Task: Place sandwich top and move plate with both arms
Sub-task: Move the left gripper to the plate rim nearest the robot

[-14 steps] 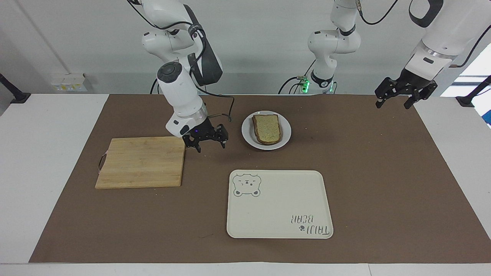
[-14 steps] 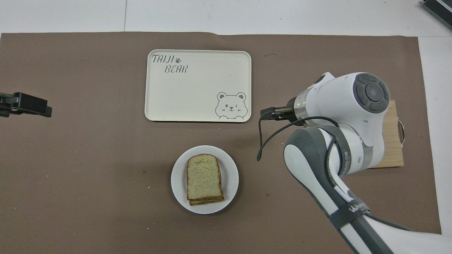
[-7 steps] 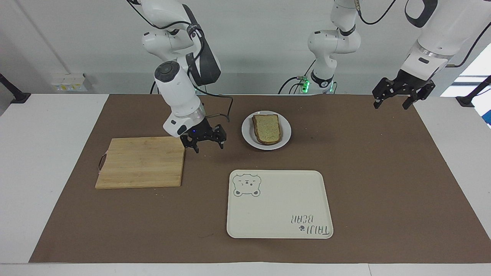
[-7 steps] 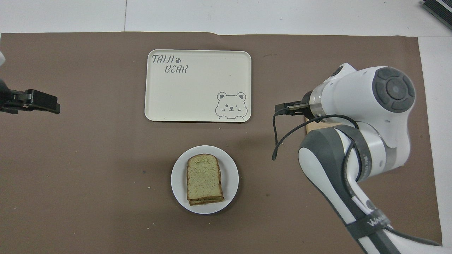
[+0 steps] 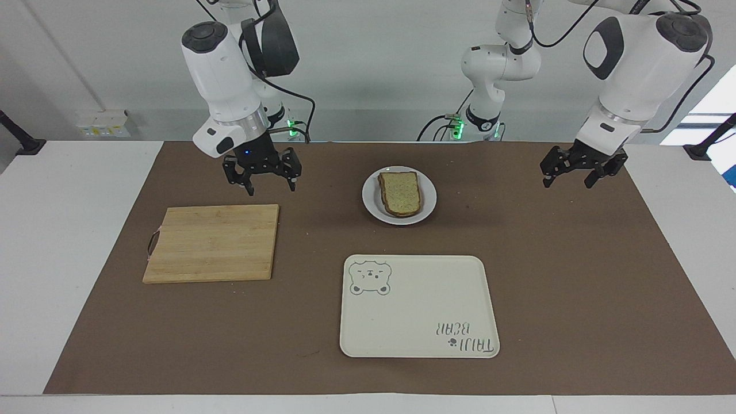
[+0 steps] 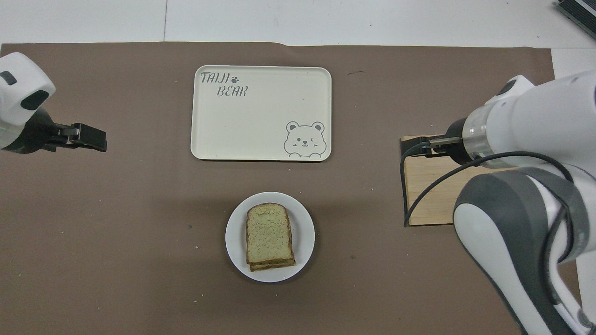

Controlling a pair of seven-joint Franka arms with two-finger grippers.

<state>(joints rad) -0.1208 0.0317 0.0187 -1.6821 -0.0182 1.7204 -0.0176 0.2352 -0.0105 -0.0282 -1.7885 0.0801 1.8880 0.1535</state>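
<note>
Brown mat; speckled, brown-crusted sandwich top (image 5: 401,192)

plate (image 5: 426,202) sides: bare brown mat (image 5: 575,259) toward both arms' ends, open for a gripper.
tray (image 5: 418,322): lies just farther from the robots than the plate, a narrow strip of mat between.
cutting board (image 5: 211,243): flat, toward the right arm's end, well apart from the plate.
</note>
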